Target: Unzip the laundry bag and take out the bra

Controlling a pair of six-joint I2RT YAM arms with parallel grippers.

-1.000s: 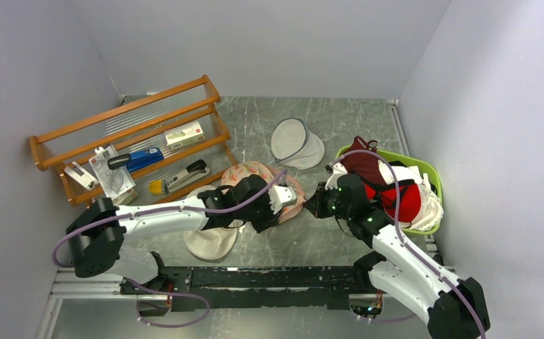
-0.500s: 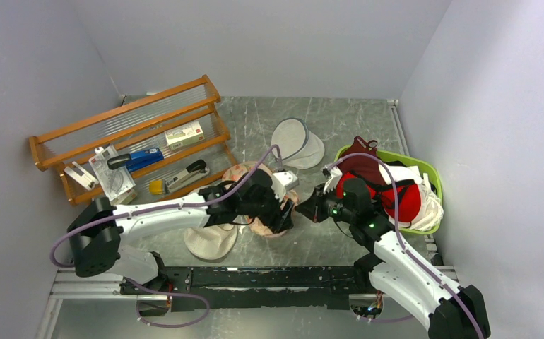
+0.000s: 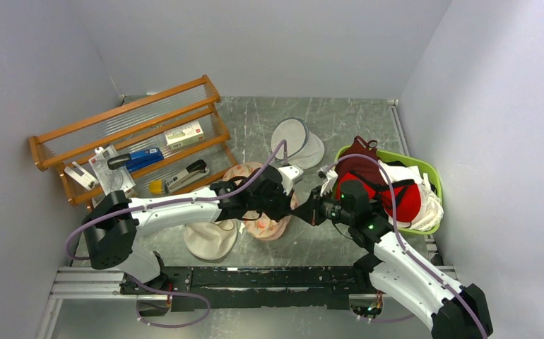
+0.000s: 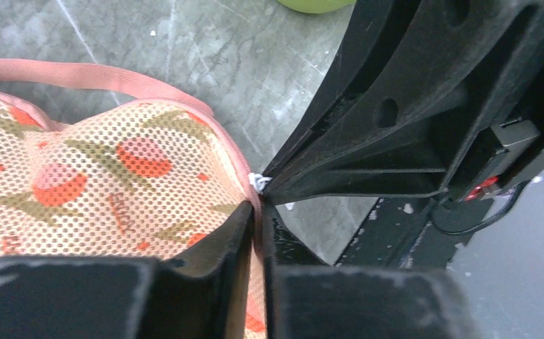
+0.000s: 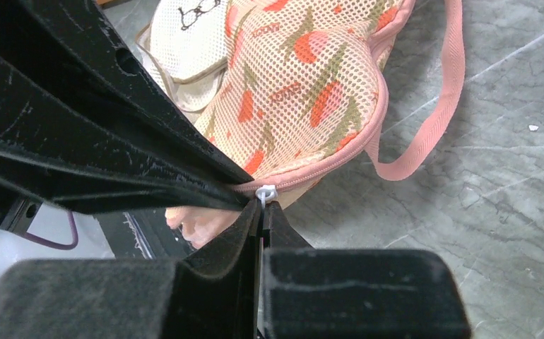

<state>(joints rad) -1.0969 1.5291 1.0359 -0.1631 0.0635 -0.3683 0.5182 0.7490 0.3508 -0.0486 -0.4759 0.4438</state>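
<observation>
The laundry bag (image 3: 269,227) is pale pink mesh with red-orange motifs and a pink loop handle (image 5: 439,120). It is bunched up at the table's middle, between the two arms. My left gripper (image 3: 290,205) is shut on the bag's pink zipper rim (image 4: 251,194). In the left wrist view the gripper (image 4: 258,212) pinches the rim just below the white zipper pull (image 4: 257,182). My right gripper (image 3: 310,212) meets it from the right. In the right wrist view the gripper (image 5: 262,208) is shut on the white zipper pull (image 5: 265,191). The zipper looks closed. The bra is hidden.
A cream mesh bag with a glasses mark (image 3: 209,240) lies partly under the laundry bag. A round white mesh pouch (image 3: 294,141) lies behind. A green basket (image 3: 424,169) at the right holds red bras (image 3: 403,201) and a maroon garment (image 3: 361,166). A wooden rack (image 3: 135,141) stands at the left.
My left gripper has pulled the bag's right edge up, bunching the bag. My right gripper has moved left and stayed shut on the zipper pull beside it.
</observation>
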